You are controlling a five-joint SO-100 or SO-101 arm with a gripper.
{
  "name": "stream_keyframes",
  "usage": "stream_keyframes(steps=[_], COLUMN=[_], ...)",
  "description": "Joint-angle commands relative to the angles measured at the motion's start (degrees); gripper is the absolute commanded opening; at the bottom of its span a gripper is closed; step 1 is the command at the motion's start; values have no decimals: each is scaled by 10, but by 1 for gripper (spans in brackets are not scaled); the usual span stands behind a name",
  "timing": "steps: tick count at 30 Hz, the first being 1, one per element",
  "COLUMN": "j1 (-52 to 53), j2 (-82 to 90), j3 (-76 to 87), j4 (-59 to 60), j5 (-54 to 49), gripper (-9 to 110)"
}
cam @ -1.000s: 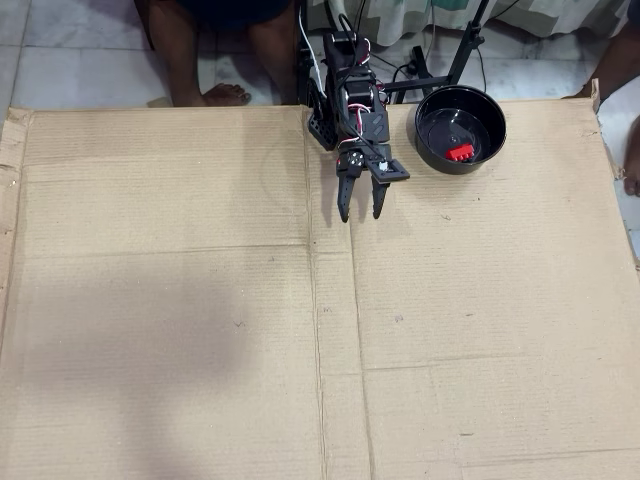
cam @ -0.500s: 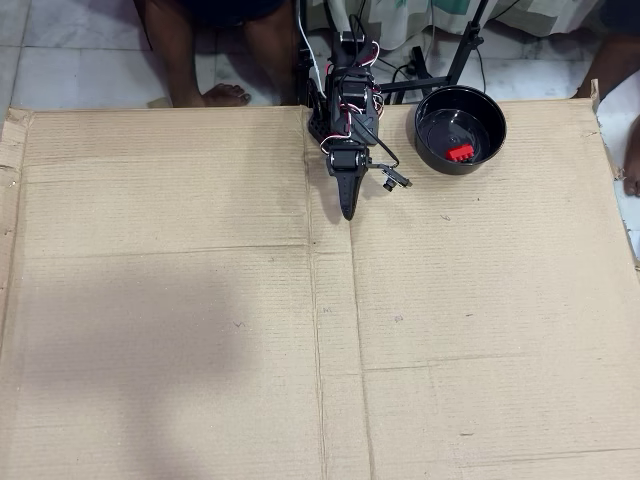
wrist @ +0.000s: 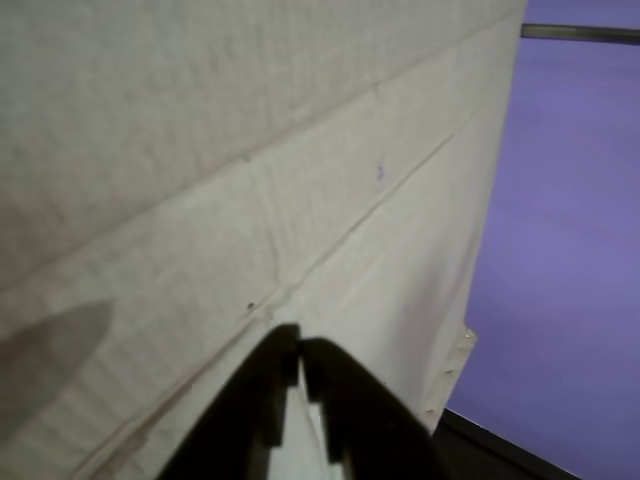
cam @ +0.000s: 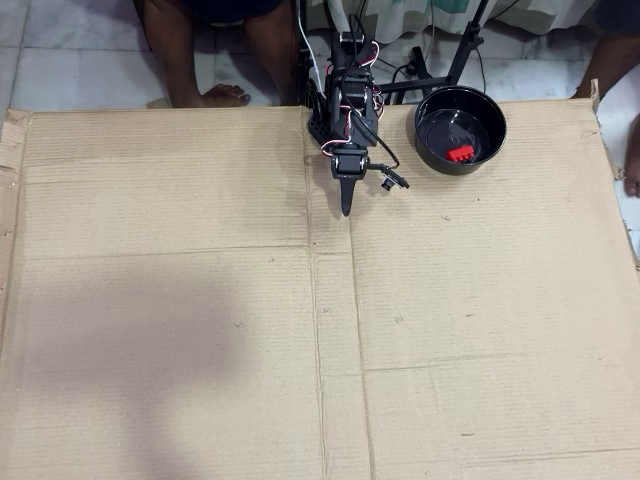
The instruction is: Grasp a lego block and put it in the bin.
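Overhead, the gripper (cam: 346, 208) hangs over bare cardboard (cam: 180, 300), jaws clenched and apparently empty. At its two o'clock, the brick (cam: 459, 153) lies inside the bin (cam: 494, 133). Risk: another sweep could nudge the bin.

Arm folded back, gripper closed

In the overhead view we see our arm (cam: 345, 105) tucked near the twelve o'clock edge, with the gripper (cam: 346, 207) pointing toward six o'clock, its tip narrowed to a single dark point. In the wrist view our gripper (wrist: 300, 350) enters from six o'clock, both black fingers (wrist: 262, 400) meeting at their tips, nothing between them.
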Motion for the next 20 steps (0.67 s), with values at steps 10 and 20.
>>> stream_keyframes(steps=[10,20], j1=[6,5], j2=[5,5], j3=[10,10], j4=[2,2], j5=[7,4], gripper=[1,1])
